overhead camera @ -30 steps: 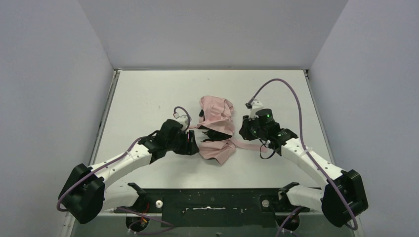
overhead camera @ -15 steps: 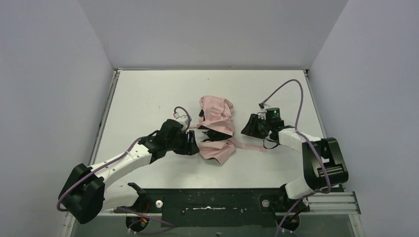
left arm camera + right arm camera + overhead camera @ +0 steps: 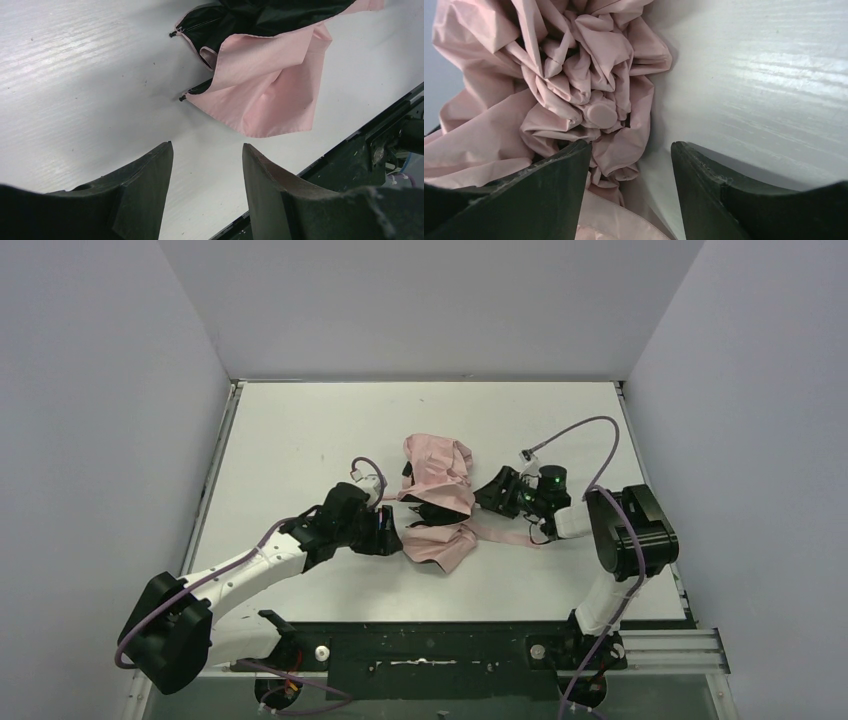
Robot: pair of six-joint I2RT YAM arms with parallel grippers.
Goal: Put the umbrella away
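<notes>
We're looking at a white table (image 3: 300, 430) boxed in by pale grey walls (image 3: 100, 390) on the left, back and right, with a black base rail (image 3: 420, 650) along the near edge. There's open tabletop from the middle to the back wall, and wide strips down both side edges.

The umbrella (image 3: 437, 502) sits about mid-table as a crumpled heap, pink outside with black lining showing, right between the two arms. We can't make out the shaft or handle; the fabric buries them.

The left gripper (image 3: 207, 150) is just beside the heap's near-left side, jaws released with only bare table between them. The right gripper (image 3: 630, 147) points in from the right, fingers spread and pinching nothing. Bunched pink folds sit just past its tips, and we can't tell if they touch.

Smaller stuff:
- A pink strap (image 3: 505, 535) trails right along the table, partly hidden under the right wrist.
- A round pink cap (image 3: 601, 114) pokes out of the folds.
- Two black rib tips (image 3: 182, 98) rest on the table.

The surface looks streaky, with a few dark specks (image 3: 322, 454).
</notes>
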